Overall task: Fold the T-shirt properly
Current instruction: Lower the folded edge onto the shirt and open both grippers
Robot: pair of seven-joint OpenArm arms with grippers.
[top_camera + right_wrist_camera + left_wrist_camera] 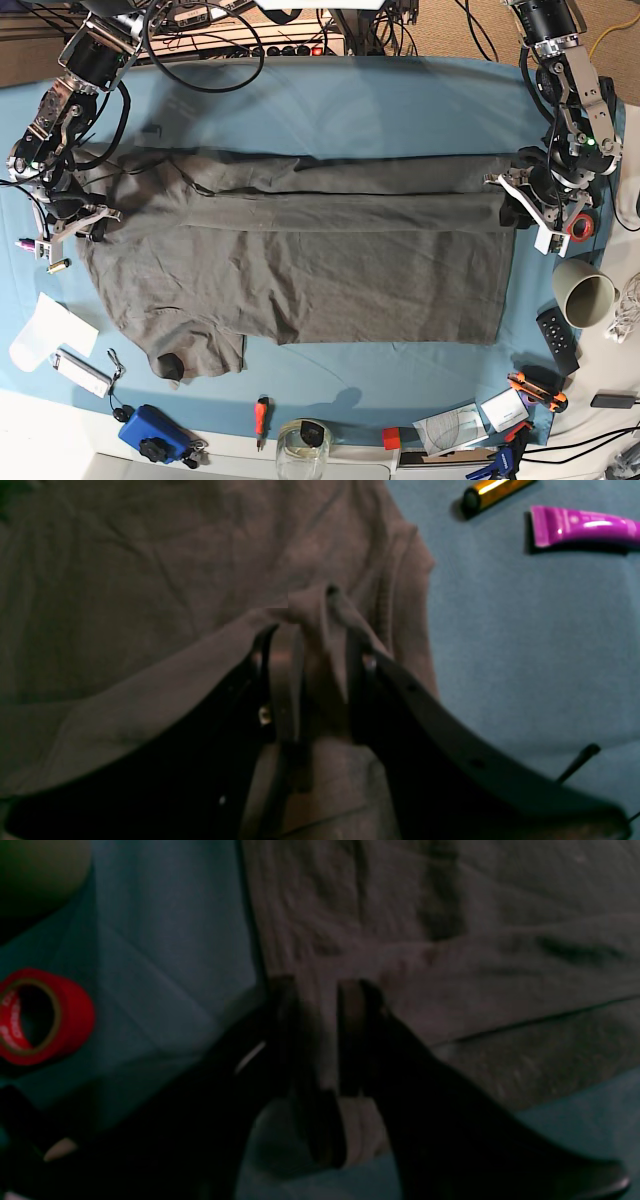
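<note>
The dark charcoal-grey T-shirt (300,270) lies spread across the teal tablecloth (350,110), with its far long edge folded over toward the middle. One sleeve sticks out at the front left. My left gripper (515,203) is at the shirt's right edge. In the left wrist view the left gripper (320,995) is partly open at a fold of the shirt (450,915). My right gripper (93,222) is at the shirt's left end. In the right wrist view the right gripper (312,645) is partly open around a raised bunch of the shirt (125,580).
A red tape roll (580,226), a grey cup (585,292) and a remote (556,335) sit right of the shirt. A purple tube (580,527) and a gold-black stick (492,492) lie by my right gripper. A screwdriver (261,413), a glass jar (302,445) and a blue device (155,437) line the front edge.
</note>
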